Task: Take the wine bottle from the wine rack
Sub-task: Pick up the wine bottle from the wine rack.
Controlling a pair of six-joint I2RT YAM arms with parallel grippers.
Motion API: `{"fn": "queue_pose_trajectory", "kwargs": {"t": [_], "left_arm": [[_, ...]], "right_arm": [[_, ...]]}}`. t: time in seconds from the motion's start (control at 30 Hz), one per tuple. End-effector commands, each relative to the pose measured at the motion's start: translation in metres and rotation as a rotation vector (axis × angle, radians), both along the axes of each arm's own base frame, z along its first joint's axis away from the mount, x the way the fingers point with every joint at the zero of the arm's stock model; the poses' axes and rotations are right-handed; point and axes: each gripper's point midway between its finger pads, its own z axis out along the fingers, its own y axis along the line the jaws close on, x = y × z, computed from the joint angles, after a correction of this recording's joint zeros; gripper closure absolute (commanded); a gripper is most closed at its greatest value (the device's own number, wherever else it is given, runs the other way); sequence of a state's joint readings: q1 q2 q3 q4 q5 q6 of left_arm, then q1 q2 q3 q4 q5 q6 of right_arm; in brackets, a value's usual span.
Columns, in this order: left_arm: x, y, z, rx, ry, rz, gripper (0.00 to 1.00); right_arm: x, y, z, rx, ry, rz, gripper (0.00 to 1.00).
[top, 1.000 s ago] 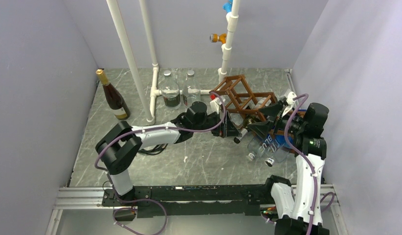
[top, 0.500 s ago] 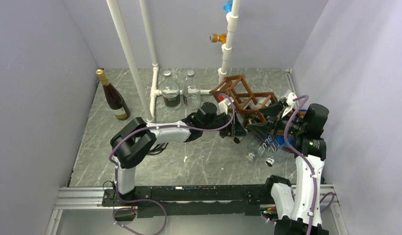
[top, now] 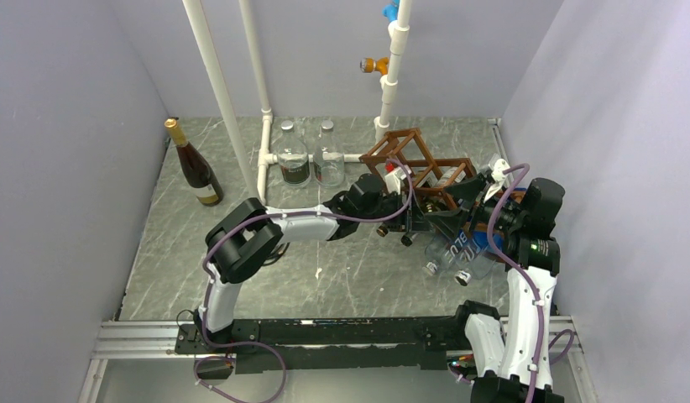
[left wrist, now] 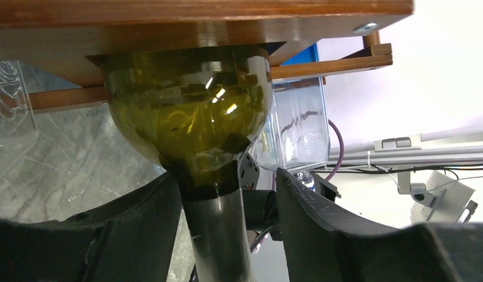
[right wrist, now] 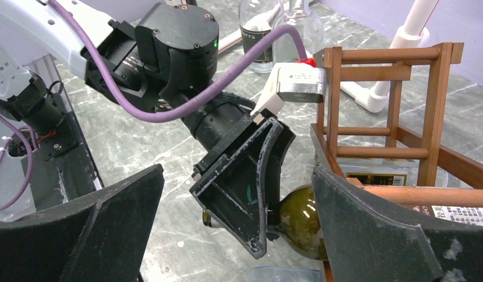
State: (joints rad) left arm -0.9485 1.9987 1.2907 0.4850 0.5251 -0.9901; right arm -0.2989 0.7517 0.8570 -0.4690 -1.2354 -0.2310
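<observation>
Rack [top: 413, 164] sits far right on the surface [top: 241, 260], close to the right wall. White pipes [top: 217, 101] stand behind it.

Bottle [left wrist: 186, 117], olive-green, lies in a low cell of the rack. Its shoulder and neck stick out past the frame on the near-left side.

Left end effector [left wrist: 227, 235] straddles the neck and is not clenched. One finger [left wrist: 139, 229] lies against the glass, while a gap shows at the other.

Right end effector [right wrist: 236, 176] is spread wide and grasps nothing. It sits just beside the rack's near-right side, crowding that corner.

A clear bottle [top: 455, 249] with a blue label lies on the surface just near of the rack.

Open room: bare surface to the near left of the rack, around the left forearm. A standing bottle [top: 193, 168] and two jars [top: 310, 155] are well apart at the far side.

Hidden: the rack's top bar covers the bottle's body in the left wrist view, and the neck is cut off at the frame bottom. From above, both end effectors mask most of the bottle. A label inside the rack shows in the right wrist view, but its print is unreadable.
</observation>
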Motion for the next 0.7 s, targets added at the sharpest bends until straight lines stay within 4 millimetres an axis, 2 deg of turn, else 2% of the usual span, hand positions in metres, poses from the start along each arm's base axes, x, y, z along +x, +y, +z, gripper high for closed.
{"fn": "queue_pose_trajectory", "kwargs": {"t": [0.0,0.4,0.5,0.67], "left_arm": [[-0.002,-0.0147,0.0171,-0.051,-0.02,-0.021,0.38],[-0.0001,-0.0214,0.0133,-0.043,-0.01,-0.03,0.54],[-0.0014,-0.0222,0.0137,-0.045,-0.007,-0.036,0.64],[-0.0032,-0.0204,0.0166,-0.052,-0.015,-0.045,0.9]], "right_arm": [[0.0008,-0.0007,0.0043,-0.008,-0.033,0.001,0.0],[-0.0001,-0.0004,0.0042,-0.009,-0.033,0.003,0.0],[-0.0001,-0.0004,0.0042,-0.009,-0.034,0.003,0.0],[-0.0002,-0.0004,0.0041,-0.01,-0.033,0.002,0.0]]}}
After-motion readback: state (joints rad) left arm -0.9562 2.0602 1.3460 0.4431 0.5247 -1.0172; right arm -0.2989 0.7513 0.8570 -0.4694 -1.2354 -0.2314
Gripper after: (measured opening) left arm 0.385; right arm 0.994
